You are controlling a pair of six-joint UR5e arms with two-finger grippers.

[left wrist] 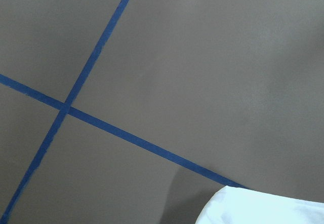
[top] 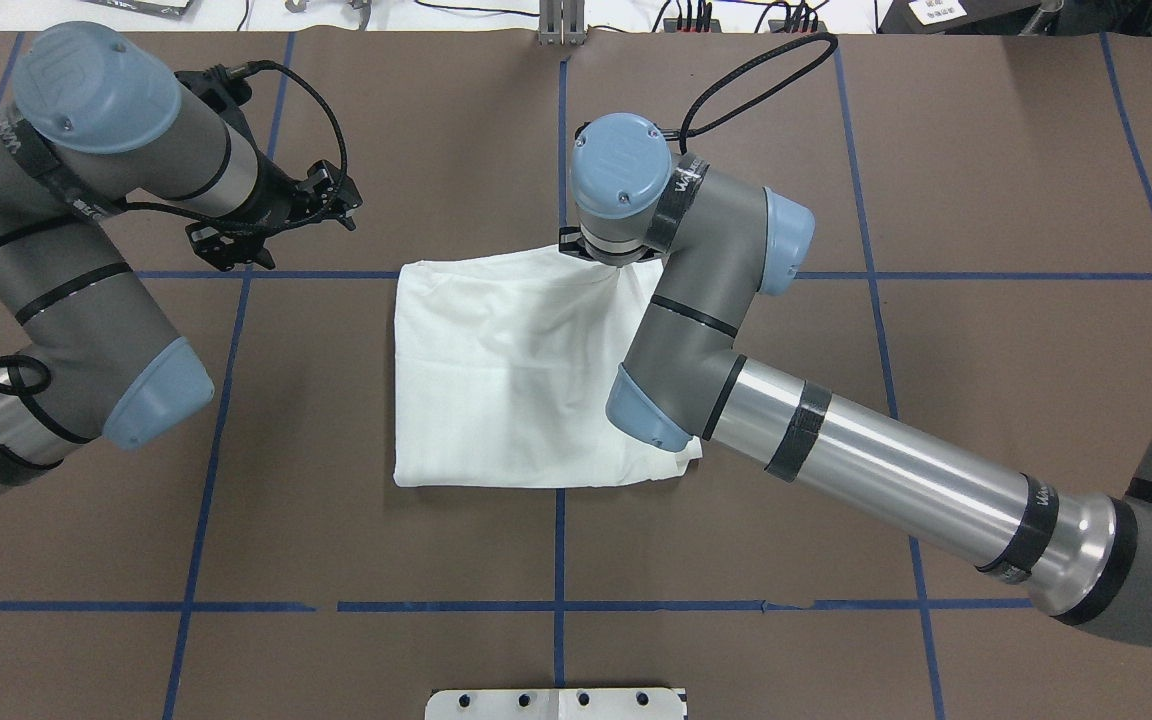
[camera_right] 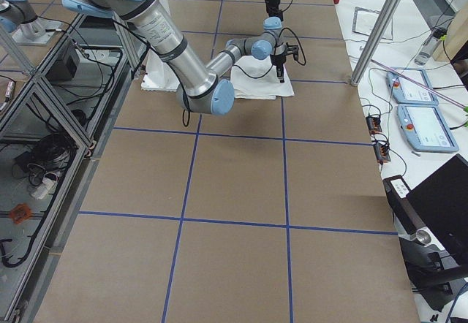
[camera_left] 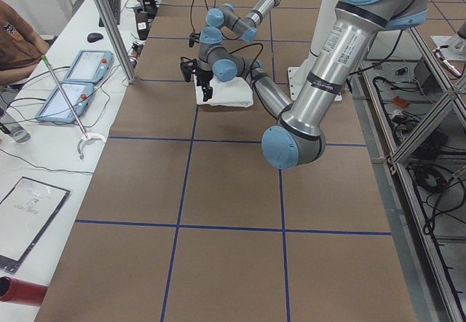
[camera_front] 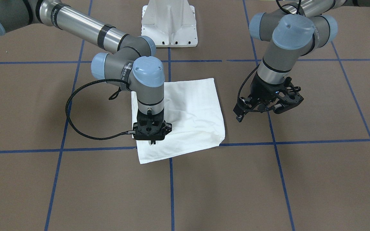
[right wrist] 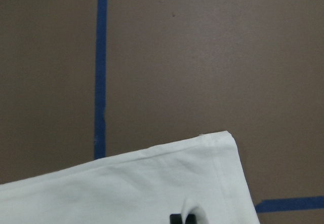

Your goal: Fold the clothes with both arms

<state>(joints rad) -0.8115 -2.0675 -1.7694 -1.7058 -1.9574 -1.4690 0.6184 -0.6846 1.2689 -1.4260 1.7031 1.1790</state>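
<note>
The white T-shirt (camera_front: 191,106) lies folded into a rough square at the table's middle, and it also shows in the overhead view (top: 496,380). No print, collar or label shows. My right gripper (camera_front: 153,141) points straight down on the shirt's corner far from the robot. The right wrist view shows a small pucker of cloth (right wrist: 190,215) pinched beside a black fingertip (right wrist: 175,218), so it looks shut on the shirt. My left gripper (camera_front: 260,112) hangs above bare table beside the shirt, fingers spread and empty (top: 276,220). A shirt corner (left wrist: 263,209) shows in its wrist view.
The white pedestal base (camera_front: 169,24) stands at the robot's side of the table. Blue tape lines (camera_front: 171,179) grid the brown surface. Beyond the far edge are two tablets (camera_left: 73,81), a metal post (camera_left: 109,23) and a seated person (camera_left: 14,38).
</note>
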